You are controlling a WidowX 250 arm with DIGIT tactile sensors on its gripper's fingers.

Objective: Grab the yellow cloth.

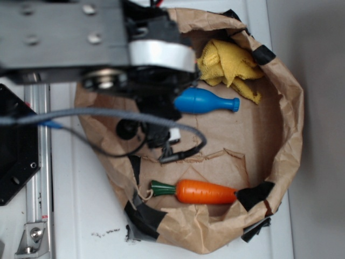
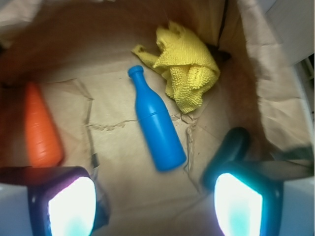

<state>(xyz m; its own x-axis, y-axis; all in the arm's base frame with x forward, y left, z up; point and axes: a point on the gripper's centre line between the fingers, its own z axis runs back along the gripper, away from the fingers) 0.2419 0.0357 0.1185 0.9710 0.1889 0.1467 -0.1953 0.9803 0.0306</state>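
1. In the exterior view, the yellow cloth (image 1: 230, 67) lay crumpled at the top right inside a nest of brown paper (image 1: 285, 116), close against the paper wall.
2. A blue bottle (image 1: 204, 101) lay on its side just below the cloth, with its thin neck pointing right and its fat end partly under the robot arm (image 1: 108, 46).
3. An orange toy carrot (image 1: 200, 191) with a green top lay near the bottom of the paper nest, well apart from the cloth.
4. The paper sat on a white counter (image 1: 81, 216), and strips of black tape (image 1: 257, 194) held the paper's edge.
5. The arm and its cables covered the left part of the nest, so the end effector was hard to make out in this view.
6. In the wrist view, the yellow cloth (image 2: 186, 69) sat bunched up in the far corner, right of middle.
7. The blue bottle (image 2: 156, 123) lay just left of the cloth; its neck seemed close to a cloth fold, though I could not tell if they touched.
8. The carrot (image 2: 42, 128) lay far left and looked blurry.
9. The end effector (image 2: 155, 201) had its two fingers spread wide, one at each bottom corner.
10. It held nothing, and it was above the bottle's fat end, apart from the cloth.
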